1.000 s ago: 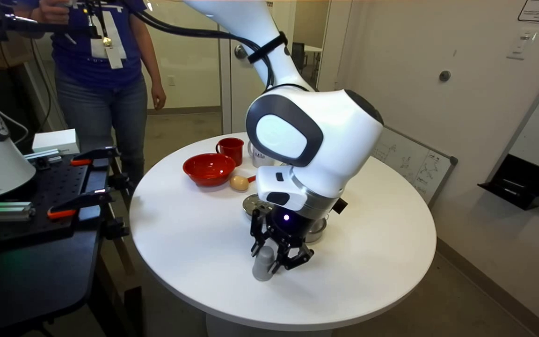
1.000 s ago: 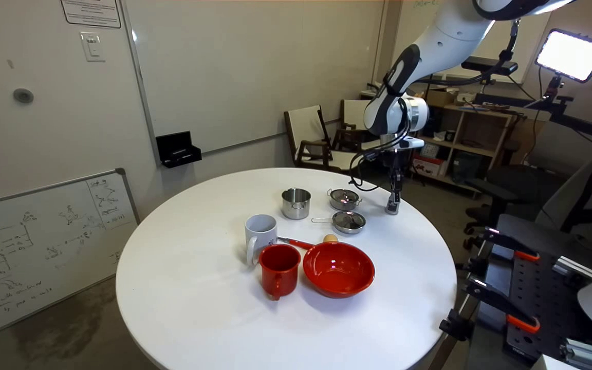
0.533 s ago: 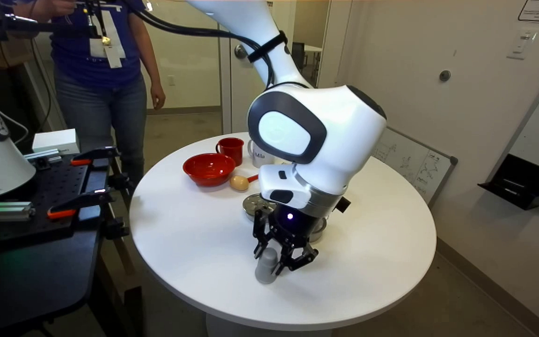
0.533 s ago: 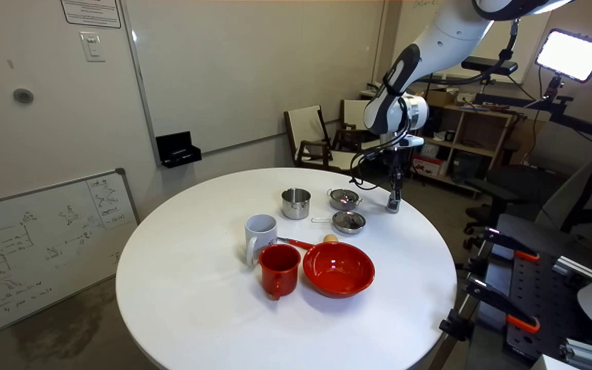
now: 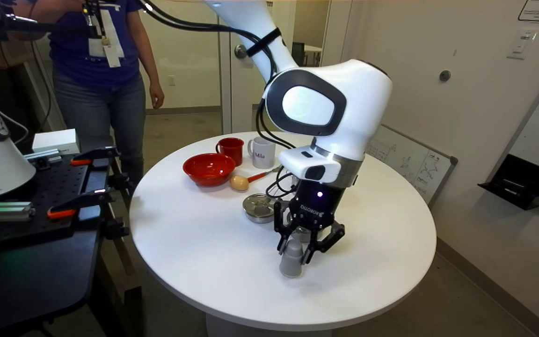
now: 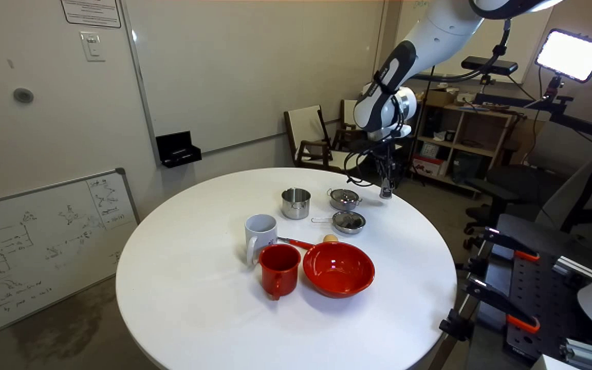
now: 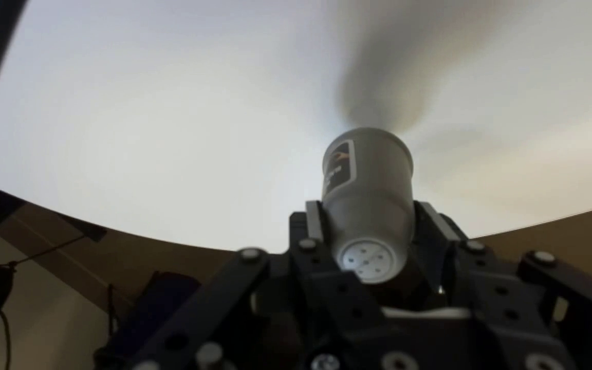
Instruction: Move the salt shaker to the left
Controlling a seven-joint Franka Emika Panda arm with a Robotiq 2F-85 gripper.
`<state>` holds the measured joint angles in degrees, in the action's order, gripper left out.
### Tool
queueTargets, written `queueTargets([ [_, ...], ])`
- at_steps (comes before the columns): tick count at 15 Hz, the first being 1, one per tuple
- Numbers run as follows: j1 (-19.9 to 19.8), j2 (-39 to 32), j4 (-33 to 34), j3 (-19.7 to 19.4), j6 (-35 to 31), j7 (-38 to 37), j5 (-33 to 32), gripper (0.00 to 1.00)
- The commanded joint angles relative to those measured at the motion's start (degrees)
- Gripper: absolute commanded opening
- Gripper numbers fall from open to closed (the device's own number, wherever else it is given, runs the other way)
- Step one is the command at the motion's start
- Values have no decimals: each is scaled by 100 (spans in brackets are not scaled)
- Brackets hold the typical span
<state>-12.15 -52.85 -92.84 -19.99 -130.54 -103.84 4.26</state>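
The salt shaker (image 5: 291, 262) is a small dull grey cylinder with a holed top. In the wrist view the salt shaker (image 7: 370, 180) is upright between the finger pads and shows a dark label on its side. My gripper (image 5: 293, 255) is shut on its upper part, with a pad against each side. In an exterior view the shaker (image 6: 386, 193) shows small under the gripper (image 6: 387, 183), near the table's far edge. Its base is close to the table top; I cannot tell whether it touches.
A steel lidded pan (image 5: 258, 208) stands beside the gripper. A lidded pot (image 6: 345, 199) and a steel cup (image 6: 296, 203) are also near. A red bowl (image 5: 209, 169), red mug (image 5: 230, 150), white mug (image 5: 263, 152) and red-handled utensil (image 5: 256, 177) stand farther off on the round table (image 5: 194, 248).
The gripper and the shaker in it have moved together: to the right and slightly up in an exterior view that looks towards the door, slightly left and up in the exterior view facing the whiteboard.
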Motion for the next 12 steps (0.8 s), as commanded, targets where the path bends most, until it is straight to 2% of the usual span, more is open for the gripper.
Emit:
queueTargets([
  [1,31,24,123,86,-327,726,-290,19],
  [6,-199,240,-141,463,-526,2121,-70,19],
  [9,-251,324,-431,555,-770,3048,-79,19],
  [12,-147,348,-718,488,-1079,3802,-157,19],
])
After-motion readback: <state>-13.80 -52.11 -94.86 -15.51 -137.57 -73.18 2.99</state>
